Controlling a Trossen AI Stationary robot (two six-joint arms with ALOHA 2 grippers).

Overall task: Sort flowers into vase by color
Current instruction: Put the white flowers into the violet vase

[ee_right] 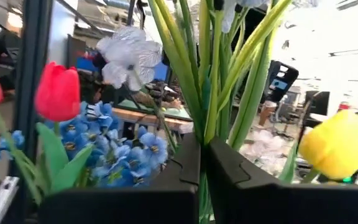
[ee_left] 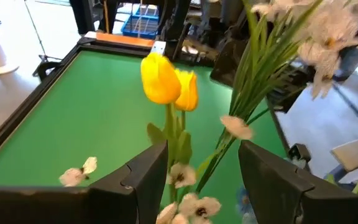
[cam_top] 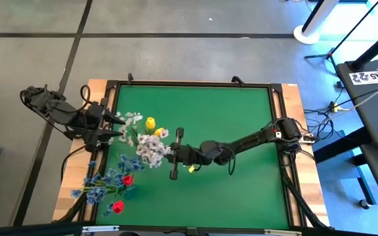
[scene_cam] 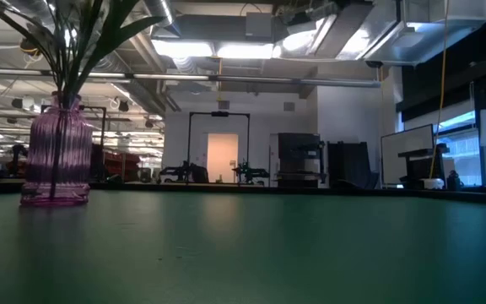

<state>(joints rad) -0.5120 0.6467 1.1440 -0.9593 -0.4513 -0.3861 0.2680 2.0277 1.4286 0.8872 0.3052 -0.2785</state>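
Beside the pale blossom cluster [cam_top: 151, 148] near the middle-left of the green tabletop [cam_top: 241, 131], the right pincer [cam_top: 174, 153] reaches in from the right edge. Its fingers are pressed together on green stems [ee_right: 207, 93], as the right wrist view shows: several stems and long leaves rise straight out of the closed jaws, with a white blossom [ee_right: 128, 57] above them.

Toward the tabletop's left edge from that cluster, the left pincer [cam_top: 113, 128] hovers with its fingers [ee_left: 143, 180] spread partway apart, holding nothing. In its own wrist view two yellow tulips [ee_left: 166, 81] stand just beyond the gap between the fingers, and small white blossoms [ee_left: 79, 174] lie around them.

The yellow tulips [cam_top: 153, 126] sit just on the far side of the pale cluster in the overhead view. On the near-left side of the cluster, by the tabletop's front corner, lies a spread of blue blossoms [cam_top: 107, 182] with two red tulips [cam_top: 127, 179] among them; both red tulips [ee_right: 57, 91] and the blue blossoms [ee_right: 114, 149] also show in the right wrist view.

From table height, a ribbed purple glass vase [scene_cam: 56, 152] stands on the tabletop with green stems rising from its neck.
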